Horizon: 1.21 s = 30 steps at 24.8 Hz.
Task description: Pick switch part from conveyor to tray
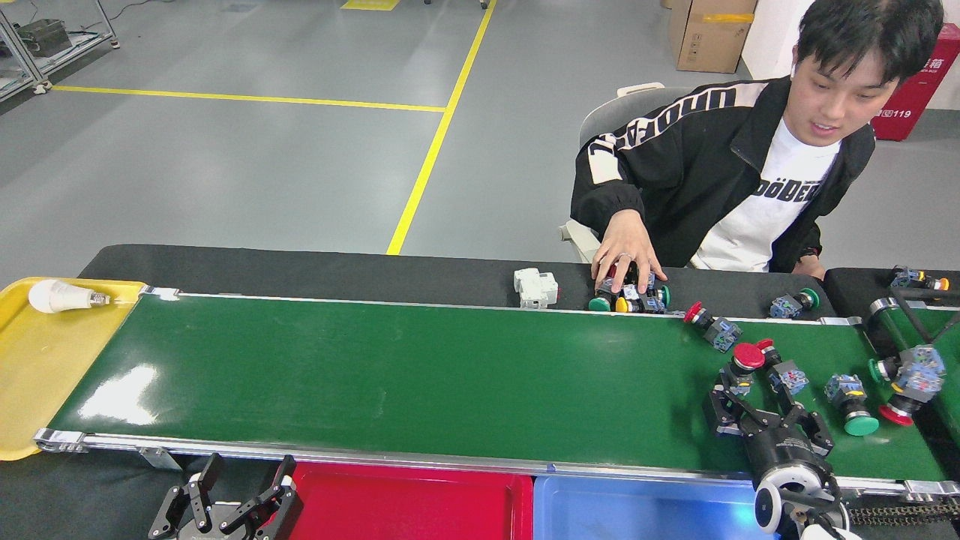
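Observation:
The dark-green conveyor [420,375] runs across the view between silver rails. Several switch parts ride on its right end: a red-capped one [710,325] near the far rail, a pair with red caps [761,366] further forward, and a green-capped one [851,405] to their right. My right gripper [763,410] hovers open just in front of the red-capped pair, its fingers spread below them. My left gripper [240,491] is open, low at the front left beside the red tray [409,506]. A blue tray [645,510] adjoins the red one.
A person sits behind the belt with a hand [624,255] on a pile of switch parts [630,296] on the black table. A white breaker [536,288] lies beside it. A yellow tray [41,367] with a bulb [64,296] is at left. A narrower belt [919,360] carries more parts.

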Each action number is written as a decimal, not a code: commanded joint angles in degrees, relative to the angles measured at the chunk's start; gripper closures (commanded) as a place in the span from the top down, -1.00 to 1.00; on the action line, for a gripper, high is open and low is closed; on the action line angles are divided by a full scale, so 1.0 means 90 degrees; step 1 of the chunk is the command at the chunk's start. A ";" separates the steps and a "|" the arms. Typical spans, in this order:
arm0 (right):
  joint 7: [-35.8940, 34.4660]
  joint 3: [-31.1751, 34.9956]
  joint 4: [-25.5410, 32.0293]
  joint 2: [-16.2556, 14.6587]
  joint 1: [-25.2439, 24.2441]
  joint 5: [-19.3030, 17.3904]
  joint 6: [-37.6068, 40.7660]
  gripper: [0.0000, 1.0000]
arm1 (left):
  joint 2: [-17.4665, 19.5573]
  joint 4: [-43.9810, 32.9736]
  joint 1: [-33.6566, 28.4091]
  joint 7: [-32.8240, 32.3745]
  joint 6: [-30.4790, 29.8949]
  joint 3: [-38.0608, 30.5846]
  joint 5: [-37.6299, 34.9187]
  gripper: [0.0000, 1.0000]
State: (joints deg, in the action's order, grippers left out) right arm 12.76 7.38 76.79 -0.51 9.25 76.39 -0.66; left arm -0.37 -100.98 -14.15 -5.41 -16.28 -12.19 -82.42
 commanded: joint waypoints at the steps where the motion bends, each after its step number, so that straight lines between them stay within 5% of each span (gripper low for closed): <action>1: -0.0040 -0.0253 0.0052 -0.0011 0.0115 -0.0011 0.0034 0.10 | -0.0017 -0.0089 0.0059 0.0024 -0.0027 -0.0013 0.0017 1.00; 6: -0.0060 -0.0654 0.0081 0.0077 0.0115 -0.0079 0.0063 -0.66 | -0.0027 -0.0089 0.0078 0.0015 -0.0017 -0.0022 0.0017 1.00; 8: -0.0089 -0.0683 0.0169 0.0077 0.0095 -0.0089 0.0093 -0.81 | -0.0105 -0.0089 0.0098 0.0015 -0.0017 -0.0032 0.0017 1.00; 13: -0.0099 -0.0683 0.1106 0.0038 -0.0217 -0.0216 0.0405 -0.86 | -0.0144 -0.0089 0.0098 0.0015 0.0003 -0.0032 0.0017 1.00; 17: -0.0109 -0.0742 0.2473 0.0086 -0.1349 -0.0616 0.2162 -0.82 | -0.0144 -0.0089 0.0107 0.0024 -0.0007 -0.0032 0.0017 1.00; 21: -0.0109 -0.1728 0.2708 0.0340 -0.1848 -0.0607 0.3071 -0.73 | -0.0154 -0.0089 0.0127 0.0044 -0.0007 -0.0022 0.0017 1.00; 24: -0.0070 -0.2490 0.2688 0.0379 -0.1956 -0.0607 0.3042 -0.24 | -0.0154 -0.0089 0.0127 0.0044 -0.0007 -0.0022 0.0017 1.00; 26: -0.0040 -0.2851 0.2601 0.0467 -0.2073 -0.0607 0.2866 0.88 | -0.0154 -0.0089 0.0117 0.0044 -0.0007 -0.0022 0.0017 1.00; 30: 0.0408 -0.3125 0.2600 0.0506 -0.2249 -0.0607 0.2329 0.96 | -0.0144 -0.0089 0.0107 0.0044 -0.0007 -0.0022 0.0017 1.00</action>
State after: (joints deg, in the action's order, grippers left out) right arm 14.60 -20.66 99.53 3.70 -11.38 71.12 22.24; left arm -1.62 -100.98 -13.51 -5.56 -16.45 -12.29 -82.41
